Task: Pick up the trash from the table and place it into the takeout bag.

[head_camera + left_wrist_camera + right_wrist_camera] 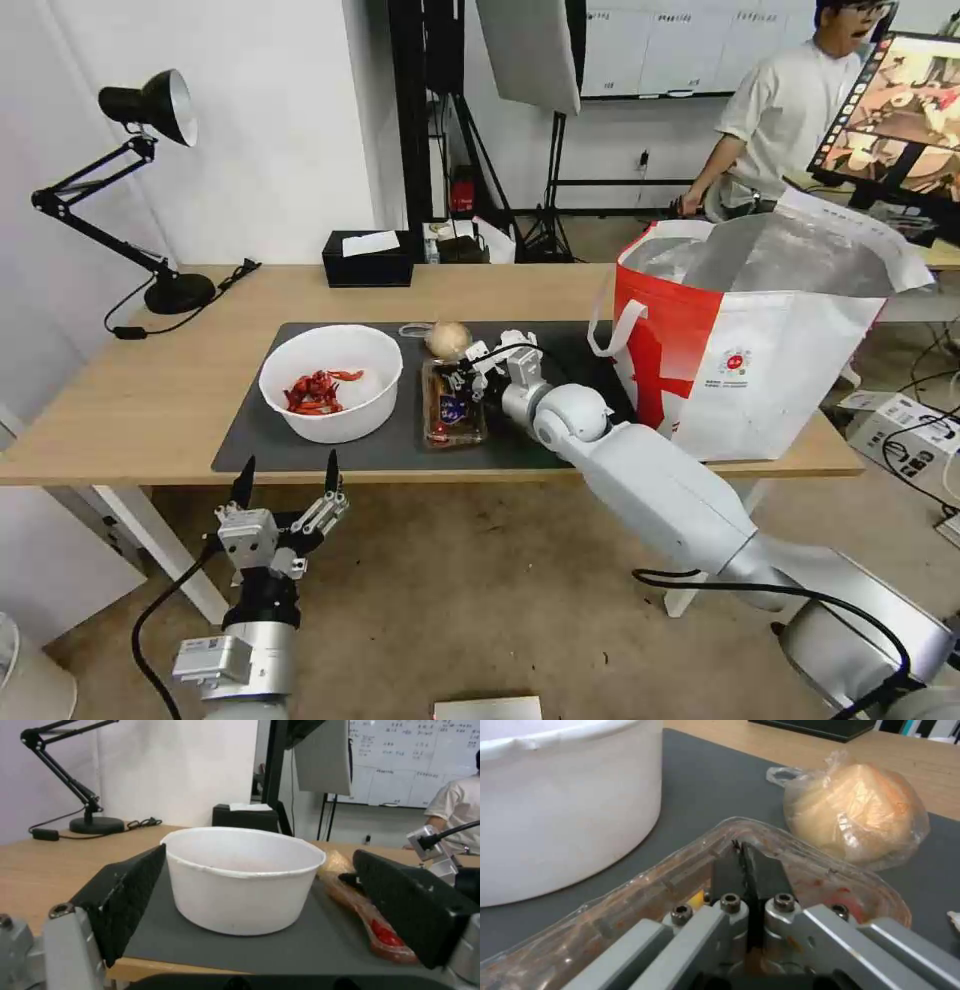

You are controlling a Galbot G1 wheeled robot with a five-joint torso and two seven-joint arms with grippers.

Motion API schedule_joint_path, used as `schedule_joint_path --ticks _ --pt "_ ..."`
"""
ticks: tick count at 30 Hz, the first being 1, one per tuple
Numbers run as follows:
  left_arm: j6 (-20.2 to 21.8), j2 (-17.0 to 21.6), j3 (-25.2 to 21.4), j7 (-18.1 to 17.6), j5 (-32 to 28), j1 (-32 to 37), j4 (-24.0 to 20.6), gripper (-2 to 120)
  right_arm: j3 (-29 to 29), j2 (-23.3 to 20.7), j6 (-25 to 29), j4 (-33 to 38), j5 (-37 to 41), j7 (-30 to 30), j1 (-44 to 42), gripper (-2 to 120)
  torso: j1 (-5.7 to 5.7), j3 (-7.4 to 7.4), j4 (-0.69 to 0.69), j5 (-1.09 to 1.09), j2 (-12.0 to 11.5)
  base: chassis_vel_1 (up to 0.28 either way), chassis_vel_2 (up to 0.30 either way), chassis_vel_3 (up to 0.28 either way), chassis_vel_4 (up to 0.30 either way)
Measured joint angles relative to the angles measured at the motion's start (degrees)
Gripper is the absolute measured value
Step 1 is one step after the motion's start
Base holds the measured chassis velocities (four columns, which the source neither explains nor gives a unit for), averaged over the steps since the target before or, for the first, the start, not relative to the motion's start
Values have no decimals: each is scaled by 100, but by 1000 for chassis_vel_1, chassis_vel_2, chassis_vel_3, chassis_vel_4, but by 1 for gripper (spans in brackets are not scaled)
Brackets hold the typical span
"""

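On the large dark grey rectangular mat (350, 455) that covered the middle of the long light-wood table (120, 400), three pieces of trash lay: one white round bowl (331, 382) with red crayfish shells in its bottom, one clear plastic tray (452, 407) smeared with orange and red food scraps, and one beige onion-like ball (448, 340) wrapped in thin crinkled clear film. The bowl stood on the mat's left half, the tray just to its right near the mat's middle, and the ball just beyond the tray's far end. One large boxy red-and-white takeout bag (745, 345), foil-lined and open at the top, stood at the mat's right end. The right gripper (468, 378) was over the mat at the tray, its two dark fingers (747, 870) pressed together on the tray's clear rim near a corner. The left gripper (287, 482) hung above the table's height near its front edge, before the mat and in line with the bowl, its two black fingers (125, 900) spread wide and holding nothing.
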Motion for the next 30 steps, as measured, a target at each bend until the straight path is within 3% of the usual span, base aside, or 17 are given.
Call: schedule_joint_path --ticks 12,16,19,20,23,24,26,30 --pt "21 86 8 11 -89 -51 -23 100 385 -183 151 1022 490 497 -216 0 0 0 0 0 0 0 0 0 0" --pt "449 347 59 44 -642 -143 -195 100 558 -297 180 1412 512 831 -359 0 0 0 0 -1 0 0 0 0 0" --pt "1007 723 54 43 -1663 -271 -346 100 648 -369 278 1603 463 968 -460 0 0 0 0 0 0 0 0 0 0" --pt "1007 723 54 43 -1663 -271 -346 100 648 -369 278 1603 463 968 -460 0 0 0 0 0 0 0 0 0 0" --pt "1940 1245 45 -145 -3756 -522 -501 100 768 -468 326 1846 459 1079 -621 0 0 0 1 0 0 0 0 0 0" --pt "1940 1245 45 -145 -3756 -522 -501 100 768 -468 326 1846 459 1079 -621 0 0 0 1 0 0 0 0 0 0" --pt "2530 1450 47 -432 -5222 -731 -528 100 838 -556 331 2013 454 1122 -806 0 0 0 0 -1 0 0 0 0 0" --pt "2870 1510 60 -567 -6395 -1052 -339 100 887 -620 333 2227 435 1245 -1039 0 0 0 0 0 0 0 0 0 0"
